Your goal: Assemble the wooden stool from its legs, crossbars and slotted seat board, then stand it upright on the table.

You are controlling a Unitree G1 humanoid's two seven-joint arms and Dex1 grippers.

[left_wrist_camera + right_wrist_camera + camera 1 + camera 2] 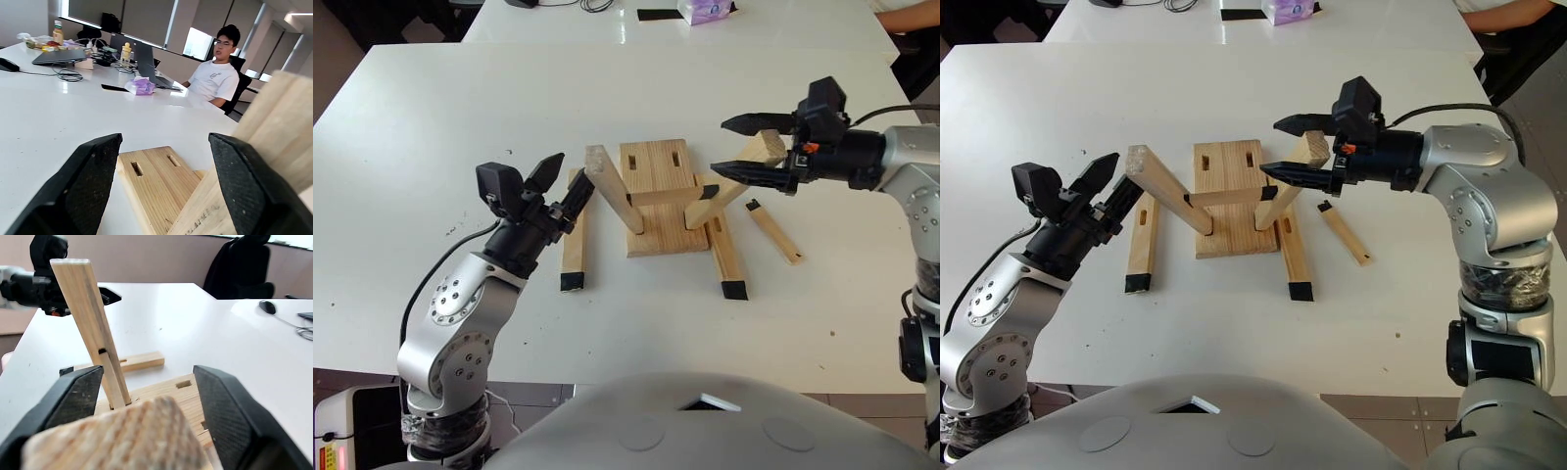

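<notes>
Stereo overhead, wrists close on stool (651, 162)

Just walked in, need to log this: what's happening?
The stool is half built. A left leg and right leg stand tilted on the seat board, joined by a crossbar. The open right pincer straddles the right leg's top; the open left pincer sits beside the left leg. Spare legs and a loose crossbar lie alongside.

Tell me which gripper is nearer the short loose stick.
Right. The right gripper hovers close to the stick, at the leaning leg; the left gripper sits across the seat board from it.
</notes>
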